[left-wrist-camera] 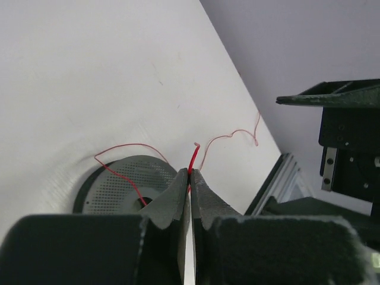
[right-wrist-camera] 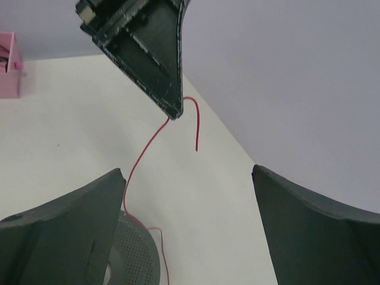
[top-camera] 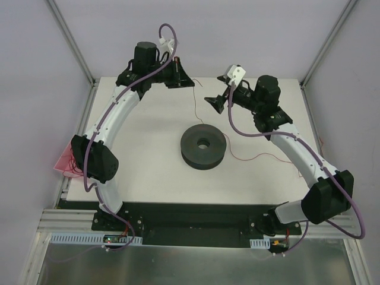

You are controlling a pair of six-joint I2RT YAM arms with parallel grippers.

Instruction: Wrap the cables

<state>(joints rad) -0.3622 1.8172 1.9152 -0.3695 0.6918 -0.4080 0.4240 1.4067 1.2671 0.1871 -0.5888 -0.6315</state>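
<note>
A thin red cable (top-camera: 198,107) runs from my left gripper (top-camera: 190,83) down to a dark grey spool (top-camera: 203,146) at the table's middle, then trails right over the table (top-camera: 261,156). In the left wrist view my left gripper (left-wrist-camera: 190,173) is shut on the cable (left-wrist-camera: 193,157) near its end, with the spool (left-wrist-camera: 124,181) beyond. My right gripper (top-camera: 214,101) hovers just right of the left one, open and empty. In the right wrist view (right-wrist-camera: 189,171) it faces the left gripper's fingertips (right-wrist-camera: 160,71), from which the short cable end (right-wrist-camera: 196,127) dangles above the spool (right-wrist-camera: 135,255).
A pink bin (top-camera: 65,160) with red wire in it sits at the table's left edge, and shows in the right wrist view (right-wrist-camera: 9,65). Aluminium frame posts (top-camera: 71,41) and grey walls stand round the white table (top-camera: 148,178).
</note>
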